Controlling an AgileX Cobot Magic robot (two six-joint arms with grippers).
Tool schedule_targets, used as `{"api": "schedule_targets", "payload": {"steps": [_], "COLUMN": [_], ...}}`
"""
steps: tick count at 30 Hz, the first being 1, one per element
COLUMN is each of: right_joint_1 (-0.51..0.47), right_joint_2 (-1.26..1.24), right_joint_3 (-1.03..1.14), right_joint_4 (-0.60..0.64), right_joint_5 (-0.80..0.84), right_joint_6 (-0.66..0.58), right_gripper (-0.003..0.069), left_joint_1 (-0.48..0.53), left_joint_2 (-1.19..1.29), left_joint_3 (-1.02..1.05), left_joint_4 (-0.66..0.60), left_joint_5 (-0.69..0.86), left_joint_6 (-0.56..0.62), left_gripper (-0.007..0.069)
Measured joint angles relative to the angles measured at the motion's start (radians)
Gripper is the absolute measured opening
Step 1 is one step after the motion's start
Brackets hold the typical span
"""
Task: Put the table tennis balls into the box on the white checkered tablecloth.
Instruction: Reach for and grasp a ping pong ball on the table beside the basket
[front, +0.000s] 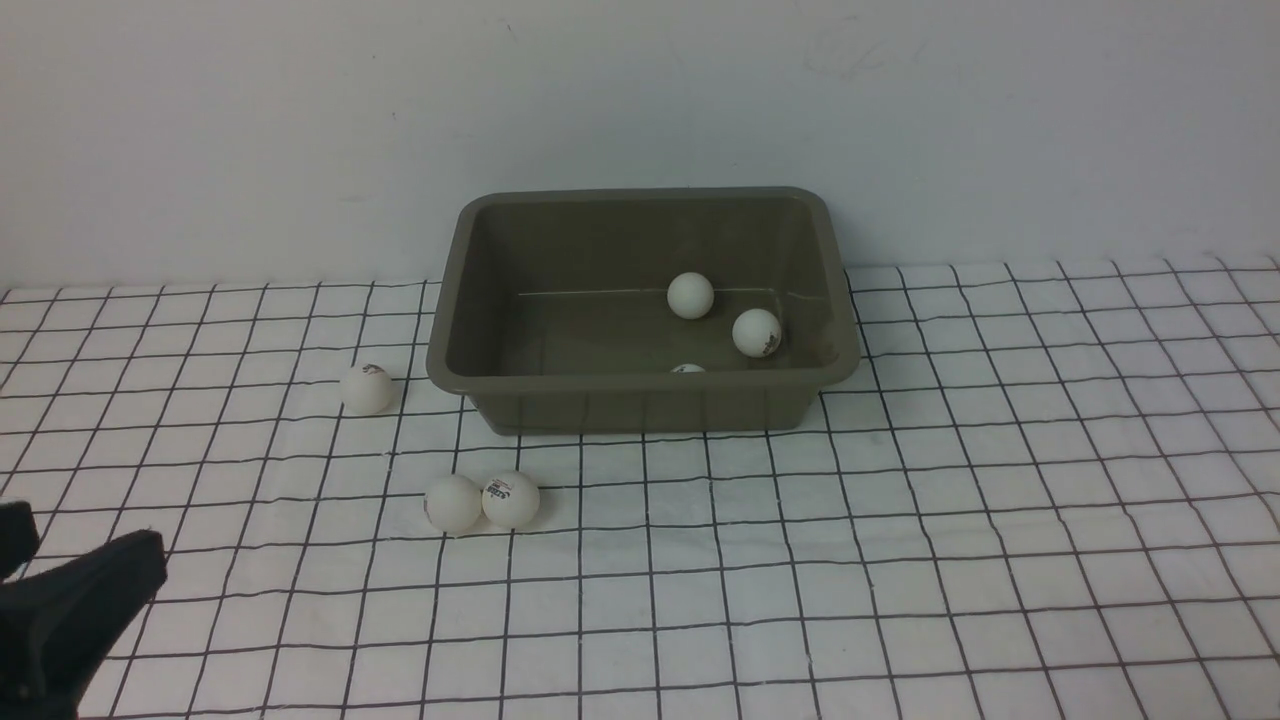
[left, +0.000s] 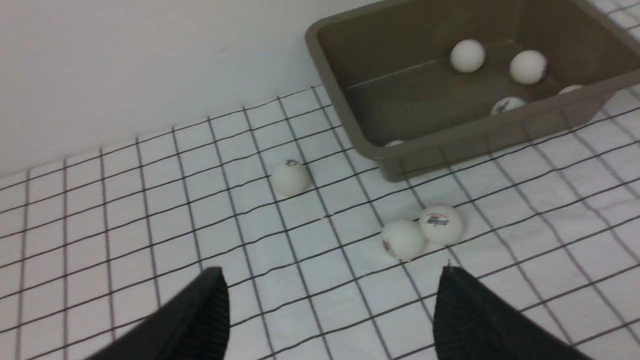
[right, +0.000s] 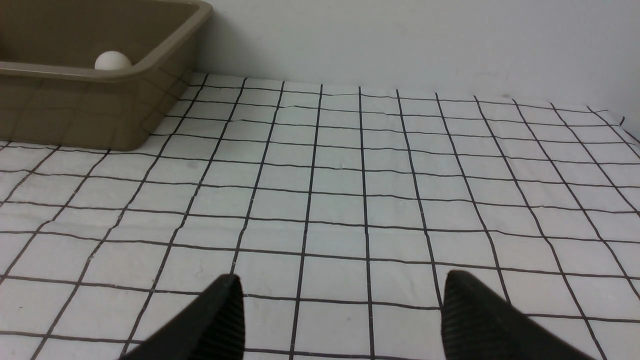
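Observation:
The olive-grey box (front: 640, 408) stands at the back middle of the white checkered tablecloth (front: 900, 550). Several table tennis balls lie inside it, two in plain sight (front: 690, 295) (front: 756, 332). One ball (front: 367, 389) lies left of the box. Two touching balls (front: 453, 503) (front: 511, 499) lie in front of its left corner. My left gripper (front: 95, 545) is open and empty at the near left, short of the pair (left: 403, 239) (left: 441, 223). My right gripper (right: 340, 277) is open and empty over bare cloth, right of the box (right: 100, 115).
A plain white wall rises directly behind the box and the cloth's far edge. The cloth is slightly wrinkled. Its right edge shows far off in the right wrist view (right: 620, 122).

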Motion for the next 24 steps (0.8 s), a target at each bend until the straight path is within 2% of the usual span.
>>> {"api": "schedule_targets", "payload": {"steps": [3,6,12,14,16,18,24], "right_joint_1": [0.000,0.000,0.000,0.000,0.000,0.000,0.000], "right_joint_2": [0.000,0.000,0.000,0.000,0.000,0.000,0.000], "right_joint_3": [0.000,0.000,0.000,0.000,0.000,0.000,0.000], "right_joint_4": [0.000,0.000,0.000,0.000,0.000,0.000,0.000], "right_joint_5": [0.000,0.000,-0.001,-0.001,-0.001,-0.002,-0.002], "right_joint_6": [0.000,0.000,0.000,0.000,0.000,-0.001,-0.002], "right_gripper": [0.0482,0.0482,0.0482,0.0482,0.0482,0.0482,0.0482], "left_joint_1": [0.000,0.000,0.000,0.000,0.000,0.000,0.000], "left_joint_2": [0.121,0.243,0.566,0.617,0.669,0.690,0.678], "left_joint_3": [-0.086,-0.159,-0.322,-0.343,-0.360,-0.363,-0.366], "left_joint_4": [0.067,0.089,0.062,0.030,-0.024,-0.041,-0.041], "left_joint_5": [0.057,0.084,0.081,0.064,0.031,-0.001,-0.079], "left_joint_6": [0.010,0.067,0.391,0.468,0.598,0.662,0.697], "left_gripper": [0.0492,0.0492,0.0492,0.0492,0.0492,0.0492,0.0492]}}
